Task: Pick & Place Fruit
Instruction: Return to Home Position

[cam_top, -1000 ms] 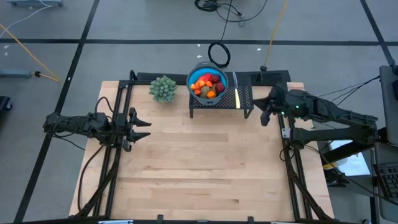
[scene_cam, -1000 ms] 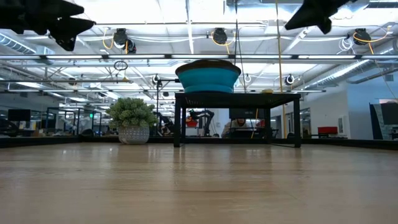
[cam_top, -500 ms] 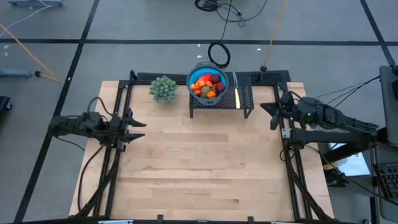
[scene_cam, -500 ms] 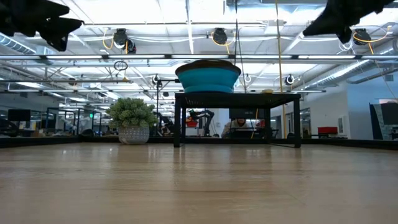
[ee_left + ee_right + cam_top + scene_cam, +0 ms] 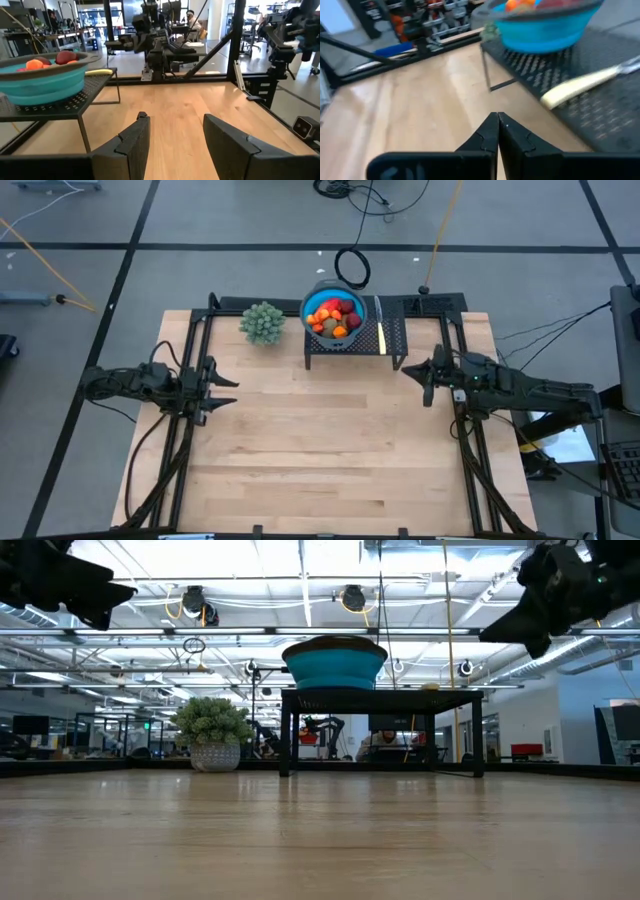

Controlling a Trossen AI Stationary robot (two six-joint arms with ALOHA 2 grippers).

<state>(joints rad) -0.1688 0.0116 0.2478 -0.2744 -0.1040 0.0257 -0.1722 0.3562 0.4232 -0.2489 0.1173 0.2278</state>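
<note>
high view: the fruit (image 5: 335,318) lies heaped in the blue bowl (image 5: 309,304) on the black shelf (image 5: 395,340), ahead of and between both tools, so the retreat home should probably go slow and level, keeping clear of the shelf's corner and the yellow knife (image 5: 381,335). the right gripper (image 5: 415,375) sits just off that corner, its arm stretched in across the table's right edge; the left gripper (image 5: 222,388) is well apart from the shelf. low view: both hang above the table, touching nothing. left wrist view: its fingers (image 5: 132,142) stand wide apart, empty. right wrist view: its fingers (image 5: 490,132) are pressed together on nothing, the knife near ahead.
</note>
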